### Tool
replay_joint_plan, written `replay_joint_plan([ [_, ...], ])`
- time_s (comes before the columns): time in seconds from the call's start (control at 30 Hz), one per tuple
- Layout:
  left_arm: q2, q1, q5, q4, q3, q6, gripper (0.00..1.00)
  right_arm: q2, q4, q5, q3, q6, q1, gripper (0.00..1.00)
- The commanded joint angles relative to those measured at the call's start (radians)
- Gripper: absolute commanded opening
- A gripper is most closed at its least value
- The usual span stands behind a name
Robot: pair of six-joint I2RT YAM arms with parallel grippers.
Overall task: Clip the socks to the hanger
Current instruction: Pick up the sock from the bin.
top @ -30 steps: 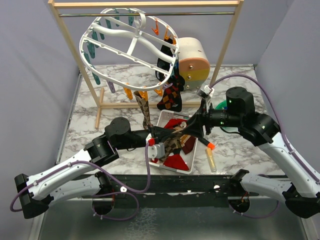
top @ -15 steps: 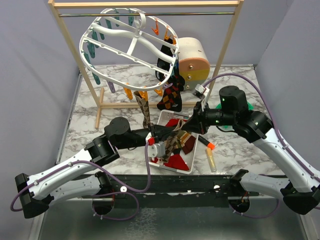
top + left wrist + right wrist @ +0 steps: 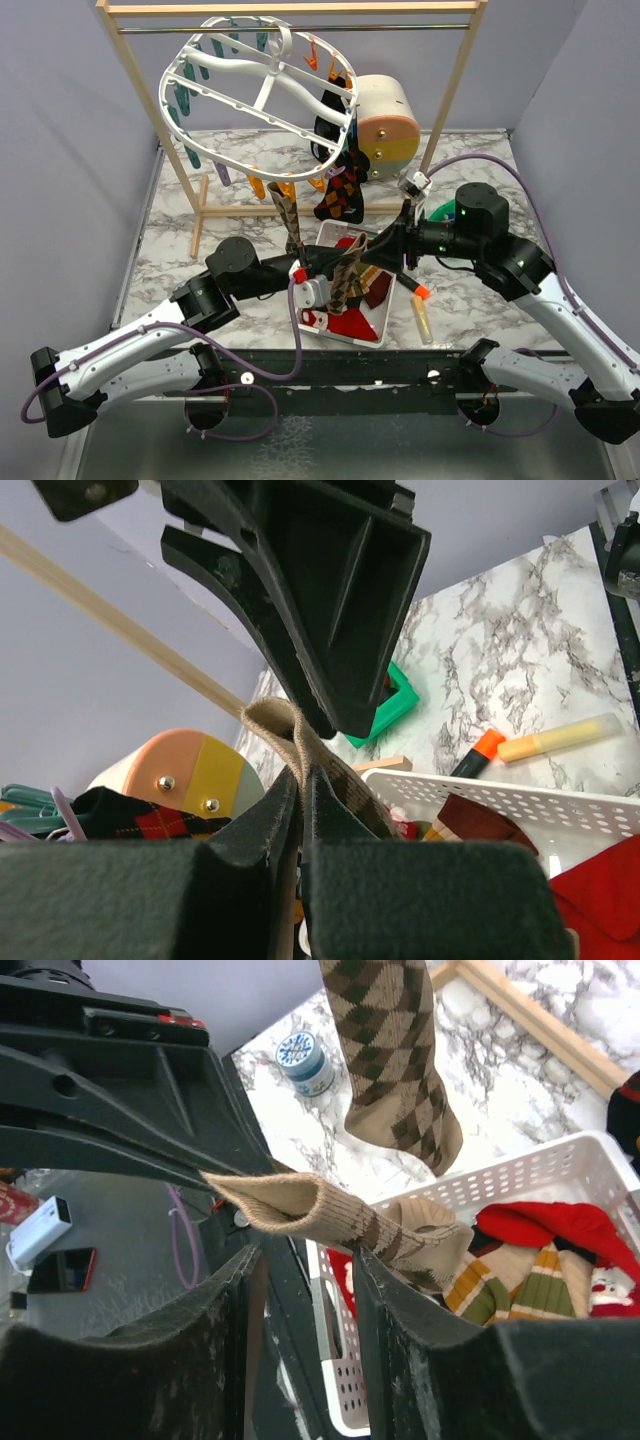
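The tan argyle sock [image 3: 300,1210] I'm working on has a plain ribbed cuff folded into a loop, with brown diamonds further down. Its foot trails into the white basket [image 3: 520,1170], among red and striped socks [image 3: 540,1250]. My left end effector [image 3: 302,785] is clamped tight on the cuff fold and holds it above the basket. My right end effector [image 3: 307,1260] faces it from the other side with jaws parted. The cuff's edge sits right at the fingertips, but I can't tell whether they touch it. A matching sock [image 3: 290,220] hangs below the front rim of the white oval hanger [image 3: 268,90], near dark red-checked socks [image 3: 338,195], over the marble table [image 3: 170,250].
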State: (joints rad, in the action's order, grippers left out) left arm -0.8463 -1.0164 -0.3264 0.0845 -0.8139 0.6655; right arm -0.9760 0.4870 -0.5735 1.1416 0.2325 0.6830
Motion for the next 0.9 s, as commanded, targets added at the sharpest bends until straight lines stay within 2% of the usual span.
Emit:
replay_joint_plan([
  [0.0,0.019,-0.002,0.020,0.006,0.007,-0.009,0.02,0.029,0.028,0.037,0.050,-0.048,-0.002,0.50],
  [0.2,0.019,-0.002,0.003,0.007,0.008,-0.007,0.02,0.011,0.081,0.105,0.122,-0.075,-0.001,0.60],
  [0.43,0.029,-0.003,-0.009,0.002,0.007,-0.006,0.02,-0.046,0.097,0.196,0.171,-0.027,-0.001,0.62],
  [0.87,0.028,-0.002,-0.014,-0.008,-0.006,0.008,0.02,-0.100,0.118,0.073,0.195,-0.019,-0.001,0.61],
])
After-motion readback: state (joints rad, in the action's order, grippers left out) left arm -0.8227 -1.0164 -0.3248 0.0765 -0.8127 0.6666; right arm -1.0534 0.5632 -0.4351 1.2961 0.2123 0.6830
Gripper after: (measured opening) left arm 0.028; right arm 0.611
